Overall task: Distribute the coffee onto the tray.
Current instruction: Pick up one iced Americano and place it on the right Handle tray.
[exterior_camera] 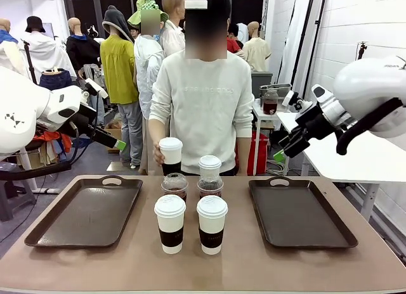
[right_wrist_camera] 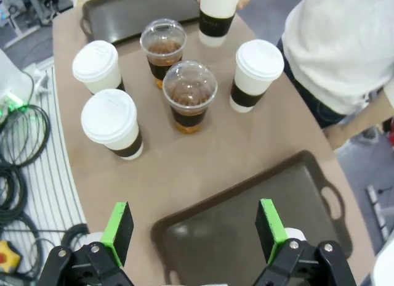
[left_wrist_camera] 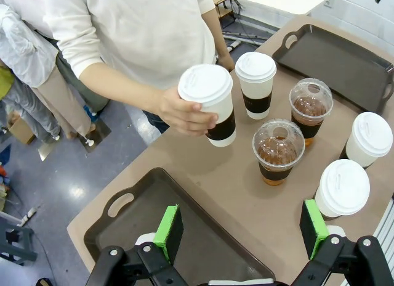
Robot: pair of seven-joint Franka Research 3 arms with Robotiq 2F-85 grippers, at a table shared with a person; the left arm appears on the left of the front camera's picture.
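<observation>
L claw (left_wrist_camera: 241, 229) spread, hand (left_wrist_camera: 183, 113) on rear cup (left_wrist_camera: 209, 92)

The white paper cups with dark brown sleeves (exterior_camera: 170, 221) are showing matt paper walls under smooth white plastic lids (exterior_camera: 170, 205). The clear plastic dome-lidded cups of dark coffee (left_wrist_camera: 278, 151) are gleaming glossy. The dark brown plastic trays (exterior_camera: 89, 215) are catching a soft sheen, while the tan table (exterior_camera: 241, 262) is looking matt and smooth. The left pincer (left_wrist_camera: 241, 227) is showing matt green pads (left_wrist_camera: 167, 232).
</observation>
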